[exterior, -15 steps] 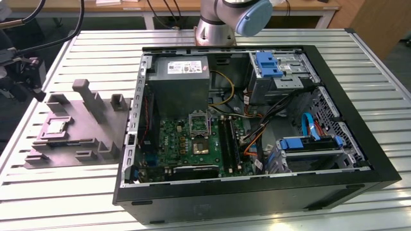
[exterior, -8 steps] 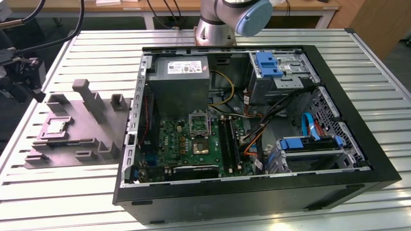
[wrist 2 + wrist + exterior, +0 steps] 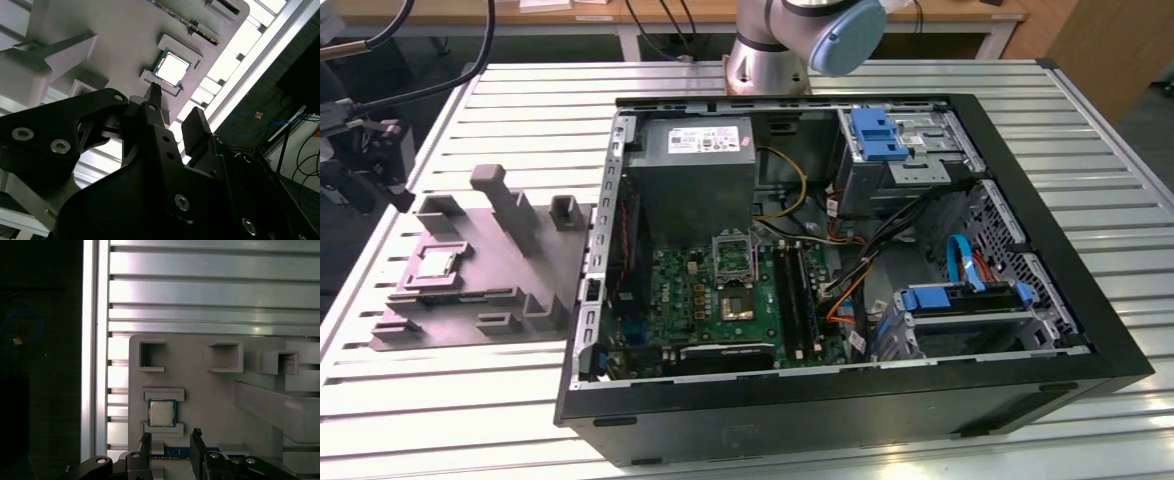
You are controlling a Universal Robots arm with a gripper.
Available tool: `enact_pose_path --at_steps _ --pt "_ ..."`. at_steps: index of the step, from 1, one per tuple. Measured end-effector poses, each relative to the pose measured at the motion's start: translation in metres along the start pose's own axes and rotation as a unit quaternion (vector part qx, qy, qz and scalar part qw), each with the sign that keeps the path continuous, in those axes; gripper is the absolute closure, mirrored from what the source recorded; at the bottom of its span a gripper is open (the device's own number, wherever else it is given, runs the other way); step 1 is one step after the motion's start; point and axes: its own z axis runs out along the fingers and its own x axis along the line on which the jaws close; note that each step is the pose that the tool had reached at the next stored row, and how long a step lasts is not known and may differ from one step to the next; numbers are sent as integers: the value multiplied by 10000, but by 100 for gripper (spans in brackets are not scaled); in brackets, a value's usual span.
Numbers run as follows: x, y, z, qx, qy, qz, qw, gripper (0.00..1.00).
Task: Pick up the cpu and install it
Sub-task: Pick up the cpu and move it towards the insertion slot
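Gripper [image 3: 171, 435] hung partly open and empty just short of the cpu [image 3: 161, 413], which lay flat in its pocket near an edge of the tray [image 3: 200, 385]; I judged it best to centre squarely, then pinch gently.

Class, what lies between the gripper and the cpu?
In the first wrist view, just a low ridge of the grey tray separates the open gripper from the cpu.
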Motion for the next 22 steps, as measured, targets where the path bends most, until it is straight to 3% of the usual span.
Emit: enact_pose_path --at_steps 10,11,12,14,16,17,22 --pt "0 0 0 -1 0 0 10000 55" --pt "0 0 0 -1 0 0 10000 44" --pt "0 0 0 -1 0 0 10000 44" --pt "0 0 0 -2 0 0 10000 32" --pt "0 0 0 -2 0 0 10000 32" --pt "0 0 2 -2 0 0 10000 25" --pt "1 1 55 -39 0 -42 10000 25"
